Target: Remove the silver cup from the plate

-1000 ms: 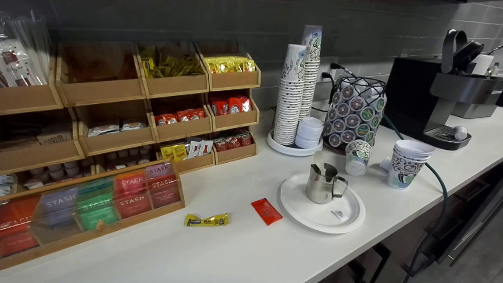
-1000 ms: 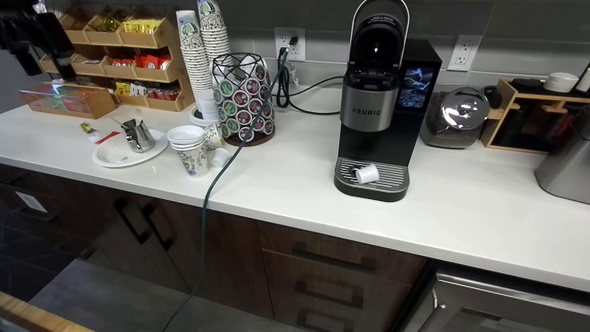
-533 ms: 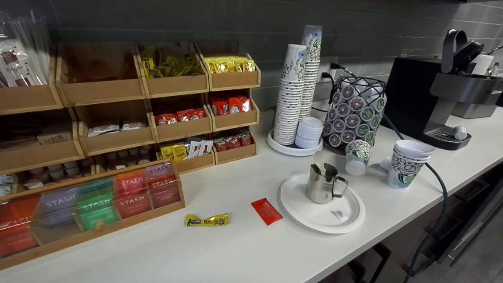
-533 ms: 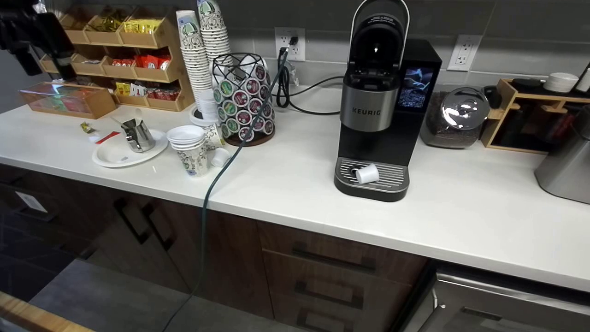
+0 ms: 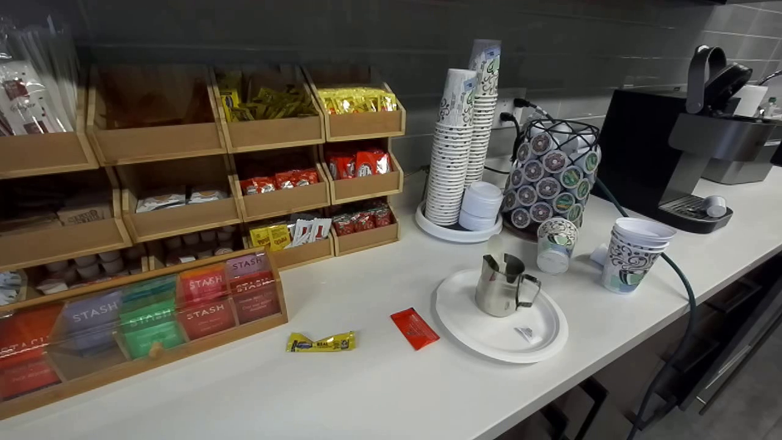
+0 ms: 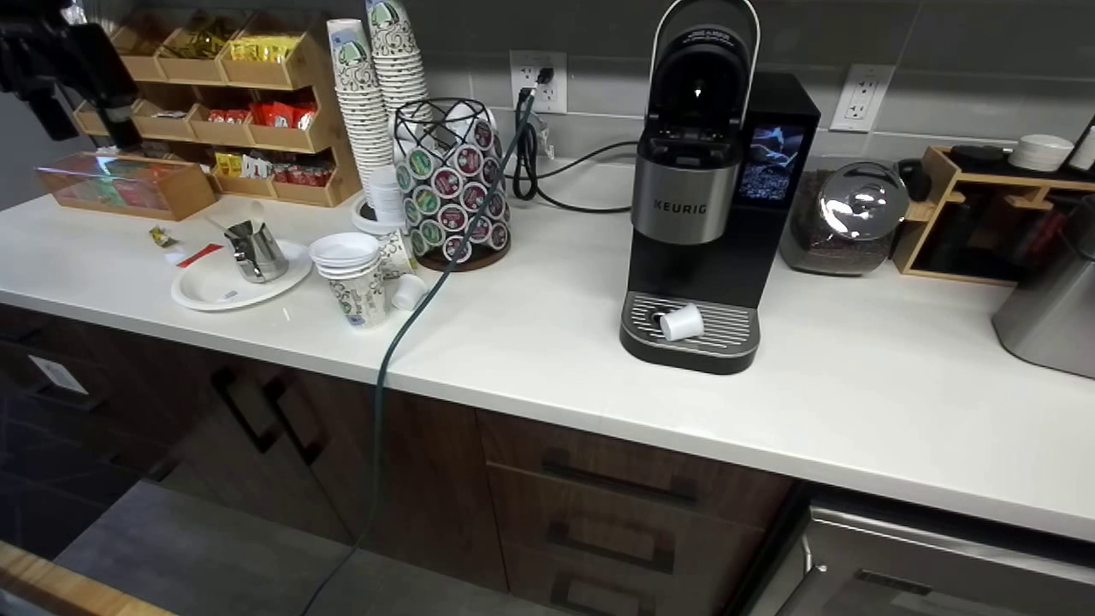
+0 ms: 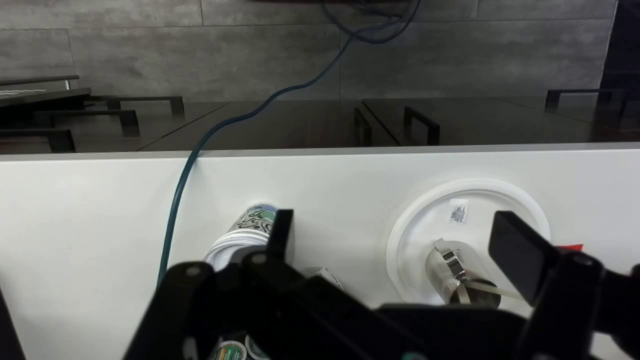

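Nothing I can see has shifted in the last second. The cup (image 5: 498, 298) stands upright on the plate (image 5: 482, 331), handle to the right, a pale stick (image 7: 492, 289) poking out. The gripper (image 7: 392, 235) hangs well apart from it, jaws spread with nothing between them. So the removal looks unstarted to me; the next move, I judge, is to bring the gripper over and down to the cup, sparing the paper cups (image 5: 634, 263) on the right.

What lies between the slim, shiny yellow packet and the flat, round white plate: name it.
In an exterior view, a flat, rectangular red packet lies between the yellow packet and the plate.
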Controlling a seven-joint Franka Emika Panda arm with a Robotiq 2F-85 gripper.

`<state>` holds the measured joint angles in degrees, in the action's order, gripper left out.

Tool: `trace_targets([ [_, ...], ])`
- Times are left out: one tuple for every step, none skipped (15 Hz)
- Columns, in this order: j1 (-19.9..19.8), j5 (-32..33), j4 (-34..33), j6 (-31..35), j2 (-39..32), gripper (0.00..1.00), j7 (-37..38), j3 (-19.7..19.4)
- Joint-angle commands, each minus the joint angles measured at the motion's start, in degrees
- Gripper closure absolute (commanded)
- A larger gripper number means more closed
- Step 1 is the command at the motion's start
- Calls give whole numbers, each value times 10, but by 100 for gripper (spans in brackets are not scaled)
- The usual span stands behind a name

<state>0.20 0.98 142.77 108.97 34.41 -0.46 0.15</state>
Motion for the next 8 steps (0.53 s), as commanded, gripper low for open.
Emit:
trace_targets([
  [14, -19, -6, 30, -28, 0, 11, 11],
  [19, -20, -6, 56, -45, 0, 31, 27],
  [22, -14, -3, 87, -58, 0, 45, 43],
  [28, -10, -8, 110, -81, 0, 54, 58],
  [29, -3, -12, 132, -101, 0, 72, 72],
  [32, 1, -21, 150, -129, 0, 83, 83],
  [33, 6, -29, 165, -155, 0, 94, 94],
  [36, 10, -37, 176, -181, 0, 96, 100],
])
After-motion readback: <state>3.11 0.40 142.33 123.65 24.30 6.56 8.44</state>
